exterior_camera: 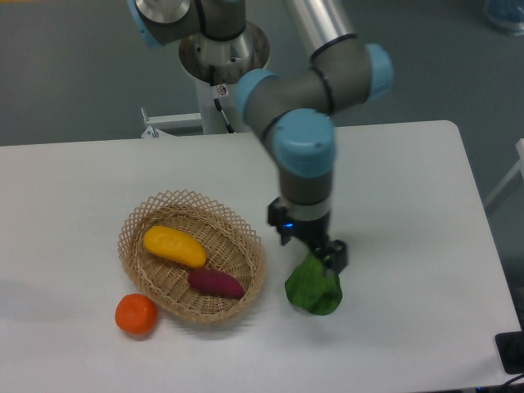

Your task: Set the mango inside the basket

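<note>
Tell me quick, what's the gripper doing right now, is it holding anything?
Gripper: over the leafy green vegetable, holding nothing visible; it is open. The mango lies in the basket.

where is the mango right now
The mango lies inside the basket, in its left half, just up-left of the purple sweet potato and above the orange on the table.

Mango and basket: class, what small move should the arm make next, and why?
Probably just lift the gripper clear. The mango lies inside the basket beside the purple sweet potato, and the gripper hangs over the leafy green, holding nothing visible.
</note>
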Robot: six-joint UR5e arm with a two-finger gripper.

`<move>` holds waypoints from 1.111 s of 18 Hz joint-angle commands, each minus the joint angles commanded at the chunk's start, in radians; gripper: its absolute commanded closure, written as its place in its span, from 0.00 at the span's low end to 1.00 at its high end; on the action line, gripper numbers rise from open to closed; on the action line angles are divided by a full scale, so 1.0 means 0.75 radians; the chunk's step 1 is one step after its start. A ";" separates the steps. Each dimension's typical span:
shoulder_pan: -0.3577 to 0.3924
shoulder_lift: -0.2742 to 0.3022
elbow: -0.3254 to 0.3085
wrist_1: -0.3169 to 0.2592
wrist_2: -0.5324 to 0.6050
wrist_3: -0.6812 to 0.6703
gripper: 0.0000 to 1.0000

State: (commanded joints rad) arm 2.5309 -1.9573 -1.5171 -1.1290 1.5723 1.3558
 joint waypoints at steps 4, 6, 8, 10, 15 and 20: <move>0.090 -0.023 0.004 0.025 -0.004 0.163 0.00; 0.123 -0.047 0.016 0.033 -0.004 0.241 0.00; 0.149 -0.072 0.039 0.039 -0.004 0.252 0.00; 0.172 -0.080 0.051 0.043 -0.004 0.256 0.00; 0.223 -0.086 0.053 0.041 -0.012 0.334 0.00; 0.231 -0.090 0.049 0.043 -0.010 0.358 0.00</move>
State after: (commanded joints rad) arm 2.7044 -2.0249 -1.4803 -1.0968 1.5647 1.6245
